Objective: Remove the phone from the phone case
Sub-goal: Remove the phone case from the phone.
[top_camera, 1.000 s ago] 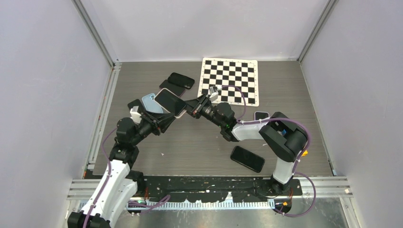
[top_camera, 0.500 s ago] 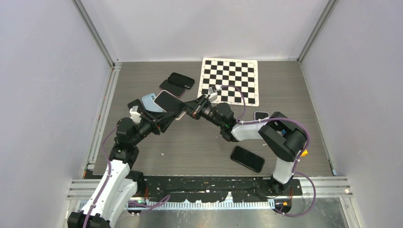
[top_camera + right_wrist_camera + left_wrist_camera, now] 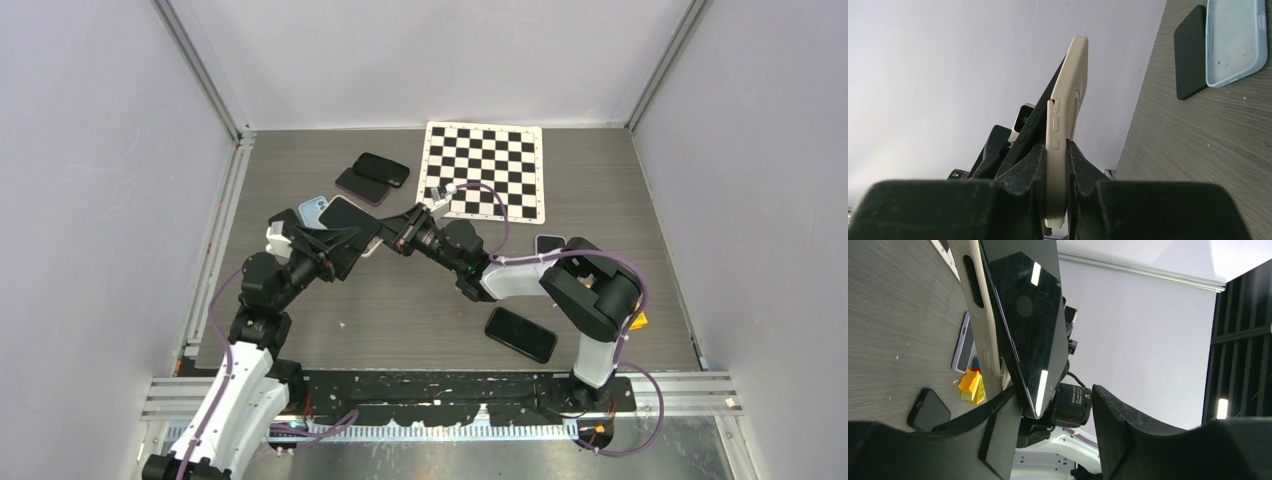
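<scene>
A black phone (image 3: 345, 213) in a beige case (image 3: 1068, 105) is held up above the table between both arms. My right gripper (image 3: 1056, 170) is shut on the case's lower edge; it also shows in the top view (image 3: 398, 232). In the right wrist view the phone (image 3: 1040, 117) leans away from the case on the left side. In the left wrist view the phone's screen (image 3: 1028, 325) stands off the case (image 3: 979, 330), its corner between my fingers. My left gripper (image 3: 1048, 435) is open, with the phone corner near the left finger (image 3: 998, 435).
A light blue empty case (image 3: 315, 208) and black phones (image 3: 372, 175) lie at the back left. A checkerboard (image 3: 485, 170) lies at the back. A black phone (image 3: 520, 334), a purple-edged phone (image 3: 550, 243) and a yellow-orange block (image 3: 972, 385) lie at the right.
My right gripper and the phone have shifted slightly left. The phone is still tilted about the same to the top camera.
</scene>
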Motion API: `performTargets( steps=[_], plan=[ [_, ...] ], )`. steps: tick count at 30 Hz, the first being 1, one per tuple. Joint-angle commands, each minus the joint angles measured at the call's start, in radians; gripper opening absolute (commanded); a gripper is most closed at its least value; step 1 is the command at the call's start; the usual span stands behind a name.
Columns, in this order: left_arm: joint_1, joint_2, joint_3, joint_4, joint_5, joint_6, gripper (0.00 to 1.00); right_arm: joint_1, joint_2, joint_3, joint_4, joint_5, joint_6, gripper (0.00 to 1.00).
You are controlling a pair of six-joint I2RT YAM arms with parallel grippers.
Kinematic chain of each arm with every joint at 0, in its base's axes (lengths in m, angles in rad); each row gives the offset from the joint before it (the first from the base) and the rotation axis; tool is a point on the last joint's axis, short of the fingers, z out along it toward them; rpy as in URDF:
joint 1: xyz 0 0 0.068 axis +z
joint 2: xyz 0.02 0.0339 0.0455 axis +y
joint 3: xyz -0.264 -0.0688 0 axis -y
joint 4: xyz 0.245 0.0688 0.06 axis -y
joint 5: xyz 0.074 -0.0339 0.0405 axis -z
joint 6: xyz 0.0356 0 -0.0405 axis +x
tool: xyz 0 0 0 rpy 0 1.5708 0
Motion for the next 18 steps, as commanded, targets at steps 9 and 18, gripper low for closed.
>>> performTargets(
  steps=[9,18],
  plan=[
    [-0.003,-0.012,-0.058,0.119,-0.09,0.019,0.46,0.075,-0.037,0.056,0.209,-0.174,-0.087,0.01],
    [-0.004,0.001,-0.068,0.157,-0.106,0.023,0.23,0.075,-0.095,0.005,0.188,-0.258,-0.181,0.01]
  ],
)
